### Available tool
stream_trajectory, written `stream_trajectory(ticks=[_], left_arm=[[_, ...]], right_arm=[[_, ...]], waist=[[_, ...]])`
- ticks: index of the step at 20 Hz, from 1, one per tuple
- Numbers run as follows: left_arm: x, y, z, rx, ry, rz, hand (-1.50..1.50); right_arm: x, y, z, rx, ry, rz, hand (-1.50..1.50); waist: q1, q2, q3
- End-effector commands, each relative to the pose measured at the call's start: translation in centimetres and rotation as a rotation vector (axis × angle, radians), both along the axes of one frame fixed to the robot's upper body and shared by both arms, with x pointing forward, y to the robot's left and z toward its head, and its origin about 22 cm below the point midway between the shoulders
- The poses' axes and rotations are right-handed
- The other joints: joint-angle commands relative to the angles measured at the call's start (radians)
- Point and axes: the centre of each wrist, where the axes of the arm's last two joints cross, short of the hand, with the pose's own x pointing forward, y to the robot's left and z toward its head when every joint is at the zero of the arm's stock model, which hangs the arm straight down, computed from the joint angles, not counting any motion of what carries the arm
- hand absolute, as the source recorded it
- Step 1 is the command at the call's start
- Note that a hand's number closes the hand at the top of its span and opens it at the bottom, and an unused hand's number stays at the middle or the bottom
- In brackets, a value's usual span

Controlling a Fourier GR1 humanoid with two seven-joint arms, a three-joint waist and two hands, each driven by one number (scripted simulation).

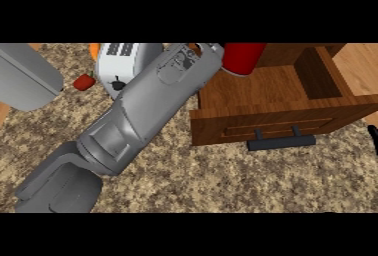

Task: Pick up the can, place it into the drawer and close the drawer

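The red can [242,57] is showing at the back left corner of the open wooden drawer [258,97], the left hand [196,49] reaching beside it, its grasp impossible to tell.

One vantage only: from the head, aimed steeply down, close above the speckled beige stone counter [221,177], open brown wooden drawer [260,91] right of the grey left forearm [148,111].

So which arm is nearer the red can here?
Left. The left forearm ends right beside the can; the right hand shows only as a black sliver at the view's right edge, past the drawer.
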Motion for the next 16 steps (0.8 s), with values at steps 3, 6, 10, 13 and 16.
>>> stream_trajectory(ticks=[3, 6, 10, 13, 16], left_arm=[[0.6, 1.4, -3.5, 0.051, -0.007, 0.032, 1.5], [-0.2, 0.4, -3.0, 0.05, -0.007, 0.037, 1.5], [0.3, 1.0, -3.9, 0.095, -0.053, 0.05, 1.5], [0.1, 1.0, -4.3, 0.099, -0.017, 0.086, -1.5], [0.3, 1.7, -5.7, 0.086, -0.033, 0.094, -1.5]], right_arm=[[0.8, 0.5, -0.2, -0.011, -0.007, 0.024, -1.5], [1.6, 1.1, -0.4, -0.014, -0.022, 0.017, -1.5], [2.1, 0.5, 0.8, -0.029, -0.022, 0.039, -1.5], [1.4, -0.8, 0.8, -0.025, -0.03, 0.02, -1.5], [1.6, 0.9, 0.5, -0.017, -0.04, 0.027, -1.5]], waist=[[-0.016, 0.008, 0.0], [-0.02, 0.005, 0.0], [-0.03, 0.012, 0.0], [-0.032, 0.005, 0.001], [-0.028, 0.009, 0.0]])
